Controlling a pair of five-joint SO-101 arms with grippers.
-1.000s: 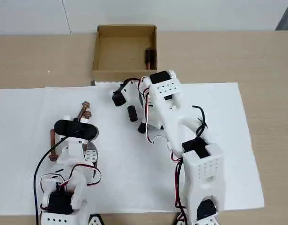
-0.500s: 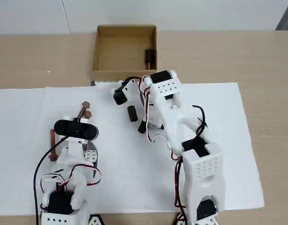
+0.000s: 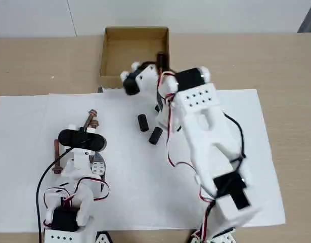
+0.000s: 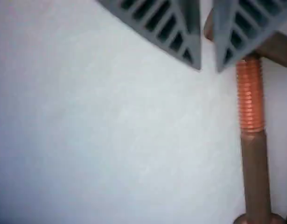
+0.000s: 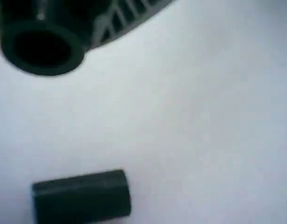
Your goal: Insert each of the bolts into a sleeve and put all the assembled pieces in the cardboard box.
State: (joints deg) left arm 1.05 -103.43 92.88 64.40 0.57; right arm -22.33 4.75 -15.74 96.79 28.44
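Observation:
My right gripper point(image 5: 54, 28) is shut on a black sleeve point(image 5: 40, 49) whose open end faces the camera. In the high view this gripper point(image 3: 159, 108) hangs over the paper just in front of the cardboard box point(image 3: 110, 55). Two more black sleeves point(image 3: 142, 123) point(image 3: 156, 135) lie on the paper below it, one of them as the sleeve point(image 5: 82, 195). An assembled piece point(image 3: 161, 61) lies in the box's right side. My left gripper point(image 4: 206, 44) is shut, its tips over a copper bolt point(image 4: 251, 135). Two bolts point(image 3: 90, 119) lie ahead of that arm, and a third bolt point(image 3: 57, 157) lies beside it.
A white paper sheet point(image 3: 125, 192) covers the wooden table point(image 3: 276, 61). The left arm's black motor point(image 3: 80, 140) sits low over the paper. The right arm's long white body point(image 3: 211, 147) stretches across the paper's right half.
The right arm has stretched forward and risen toward the box, carrying its sleeve off the paper. The left arm and the bolts have stayed where they were.

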